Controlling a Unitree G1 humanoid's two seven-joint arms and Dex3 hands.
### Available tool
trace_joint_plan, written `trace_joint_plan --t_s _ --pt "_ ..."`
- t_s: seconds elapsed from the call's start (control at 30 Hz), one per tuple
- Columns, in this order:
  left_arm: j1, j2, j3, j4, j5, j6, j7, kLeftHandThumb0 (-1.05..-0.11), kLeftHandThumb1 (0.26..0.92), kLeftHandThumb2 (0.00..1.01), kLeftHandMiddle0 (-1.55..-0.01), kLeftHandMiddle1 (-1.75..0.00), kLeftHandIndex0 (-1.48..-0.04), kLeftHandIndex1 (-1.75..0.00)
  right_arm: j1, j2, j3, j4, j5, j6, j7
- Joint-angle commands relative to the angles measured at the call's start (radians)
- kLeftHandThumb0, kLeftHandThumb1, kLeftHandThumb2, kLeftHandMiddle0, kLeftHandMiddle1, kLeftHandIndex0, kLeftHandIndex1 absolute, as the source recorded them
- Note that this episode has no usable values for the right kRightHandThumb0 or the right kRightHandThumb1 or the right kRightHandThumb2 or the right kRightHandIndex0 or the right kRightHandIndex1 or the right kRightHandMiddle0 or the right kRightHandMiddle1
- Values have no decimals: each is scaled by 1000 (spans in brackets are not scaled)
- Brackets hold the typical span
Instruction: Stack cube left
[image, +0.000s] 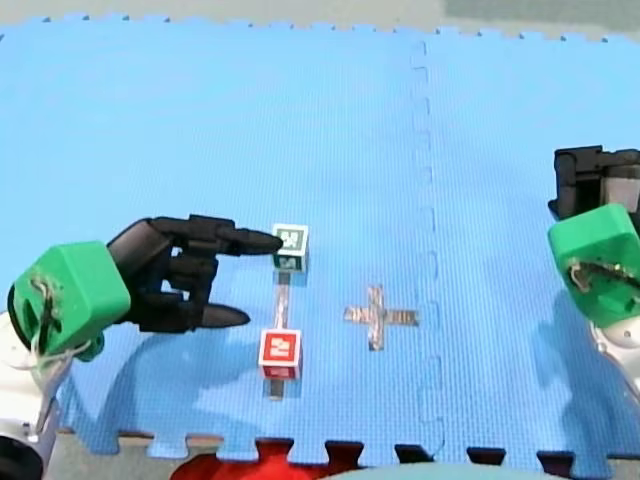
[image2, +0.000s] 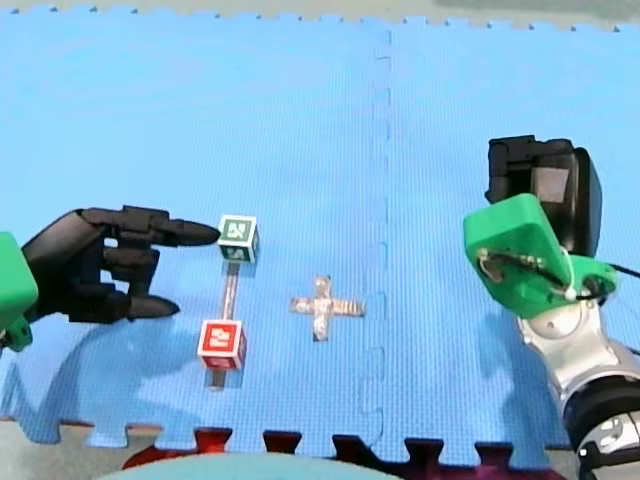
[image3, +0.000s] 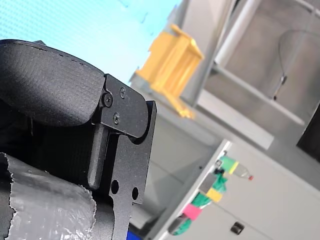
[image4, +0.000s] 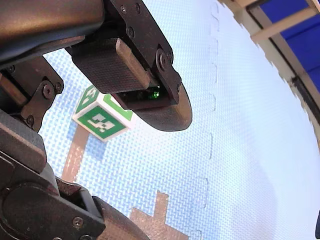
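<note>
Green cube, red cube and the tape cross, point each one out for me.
green cube (image: 290, 239): first head view, on its top face.
red cube (image: 280, 347): first head view, on its top face.
tape cross (image: 377, 317): first head view, where the two strips meet.

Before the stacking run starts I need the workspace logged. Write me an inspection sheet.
Surface: blue foam mat, interlocking tiles.
Job's things: green cube and red cube, apart on the mat, unstacked.
Clutter: tape cross; tape strip between the cubes.
Hands: left hand open, fingertip by the green cube, contact unclear; right hand at the mat's right edge, holding nothing.
Cables: thin wires at the left wrist.
Surroundings: yellow object beyond the mat.
</note>
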Motion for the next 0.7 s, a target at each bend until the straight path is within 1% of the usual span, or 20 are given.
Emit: trace_joint_plan --t_s 0.0,0.23,0.33,0.37,0.43,0.5,0.57,0.67 --pt "11 -2 -7 -15 5 9 12 -788 666 2 -923 -1746 -828 -28 1 -4 -1 -3 1 -1 -3" --pt "33 -4 -24 -53 20 27 42 -820 676 5 -916 -1746 -836 -23 1 -5 -1 -5 0 0 -5" --pt "47 -2 -43 -78 60 21 84 -829 682 7 -911 -1746 -837 -20 2 -6 0 -7 0 -2 -7" --pt "54 -1 -51 -90 82 19 108 -823 685 8 -909 -1746 -838 -18 3 -6 -1 -8 0 -2 -7" --pt "69 -1 -64 -115 113 21 147 -764 681 4 -899 -1746 -839 -14 4 -7 -1 -10 1 -3 -7" --pt "83 -2 -75 -136 135 20 175 -735 680 3 -893 -1746 -833 -9 5 -8 -2 -12 1 -5 -6" --pt "89 2 -89 -138 167 -4 208 -712 681 2 -885 -1746 -824 -3 6 -8 -1 -15 1 -7 -7" --pt "86 15 -113 -100 230 -84 275 -701 685 4 -879 -1746 -806 0 9 -9 -1 -19 0 -9 -9"
